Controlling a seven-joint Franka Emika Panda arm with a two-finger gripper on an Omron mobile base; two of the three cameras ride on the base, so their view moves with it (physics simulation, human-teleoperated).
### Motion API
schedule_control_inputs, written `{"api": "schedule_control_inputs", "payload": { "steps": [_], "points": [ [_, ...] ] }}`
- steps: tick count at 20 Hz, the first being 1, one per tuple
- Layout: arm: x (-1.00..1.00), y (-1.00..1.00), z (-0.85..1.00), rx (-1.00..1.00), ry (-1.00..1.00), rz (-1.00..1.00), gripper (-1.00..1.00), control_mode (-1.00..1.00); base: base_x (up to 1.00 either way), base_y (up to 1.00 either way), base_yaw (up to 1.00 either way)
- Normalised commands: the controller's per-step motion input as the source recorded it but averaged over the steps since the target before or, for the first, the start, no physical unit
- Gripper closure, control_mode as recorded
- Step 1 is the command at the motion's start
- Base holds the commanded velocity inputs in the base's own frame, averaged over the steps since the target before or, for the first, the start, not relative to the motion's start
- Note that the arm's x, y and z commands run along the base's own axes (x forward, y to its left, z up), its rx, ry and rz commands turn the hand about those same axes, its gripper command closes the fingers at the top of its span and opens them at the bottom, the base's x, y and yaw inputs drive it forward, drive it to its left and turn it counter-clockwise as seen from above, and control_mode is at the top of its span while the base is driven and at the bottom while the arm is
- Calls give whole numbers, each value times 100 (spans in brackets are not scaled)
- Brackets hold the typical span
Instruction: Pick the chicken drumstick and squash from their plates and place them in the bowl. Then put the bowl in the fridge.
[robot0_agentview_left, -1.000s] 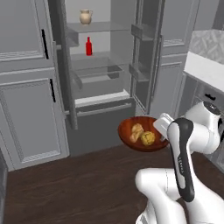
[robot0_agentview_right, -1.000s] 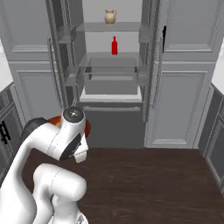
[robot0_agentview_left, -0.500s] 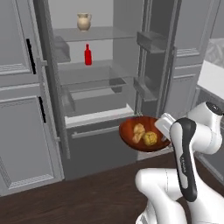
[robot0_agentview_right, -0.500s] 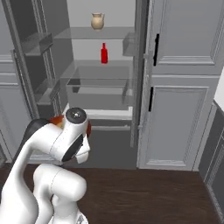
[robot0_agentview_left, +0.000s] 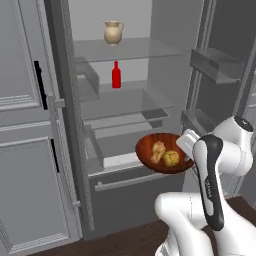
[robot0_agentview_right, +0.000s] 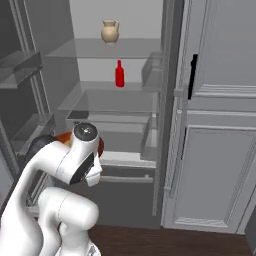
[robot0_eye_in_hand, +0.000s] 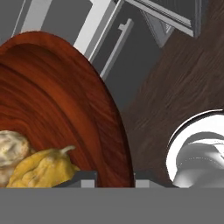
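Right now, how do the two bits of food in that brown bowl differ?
The squash is yellow-orange; the chicken drumstick is paler tan. In the left base view the squash sits right of the chicken drumstick, nearer the arm. Both are small, lumpy, and lie together in the bowl, carried before the open fridge.

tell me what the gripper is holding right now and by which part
The gripper is shut on the bowl, gripping it by its rim on the side nearest the arm, with the drumstick and squash inside.
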Motion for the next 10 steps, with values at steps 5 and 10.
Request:
{"api": "schedule_control_inputs", "payload": {
  "steps": [5, 10],
  "points": [
    [0, 0, 0, 0, 0, 0, 100, 100, 95, -2, 21],
    [0, 0, 0, 0, 0, 0, 100, 100, 75, -1, 13]
  ]
}}
